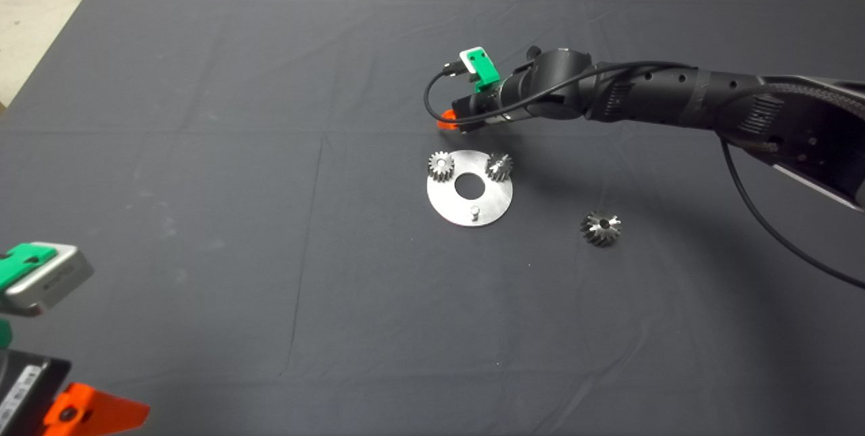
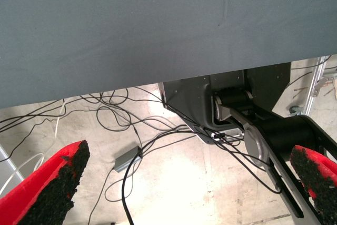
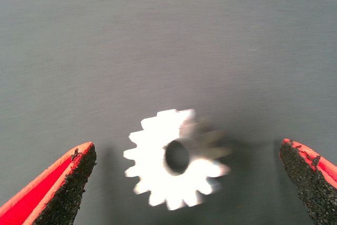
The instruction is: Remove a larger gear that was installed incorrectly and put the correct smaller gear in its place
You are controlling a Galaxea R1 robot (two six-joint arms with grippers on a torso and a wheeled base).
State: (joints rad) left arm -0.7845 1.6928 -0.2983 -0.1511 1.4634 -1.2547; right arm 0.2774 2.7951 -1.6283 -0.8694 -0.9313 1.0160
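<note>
The larger gear point(image 1: 600, 228) lies on the mat, right of the round steel plate point(image 1: 490, 203). The plate carries two small gears, one pale point(image 1: 441, 166) and one darker point(image 1: 499, 167), and a bare peg point(image 1: 475, 211) at its near edge. My right gripper point(image 1: 450, 123) hovers just behind the plate and is open. In the right wrist view, a smaller gear point(image 3: 158, 169) lies flat on the mat between the spread fingers of the right gripper point(image 3: 185, 147), untouched. The gripper hides this gear in the head view. My left gripper point(image 1: 81, 412) is parked at the lower left, open.
The plate has a large centre hole point(image 1: 467, 185). The right arm point(image 1: 676, 94) reaches in across the mat from the right. The left wrist view shows the mat's edge, floor cables point(image 2: 126, 130) and the robot's base point(image 2: 253, 114).
</note>
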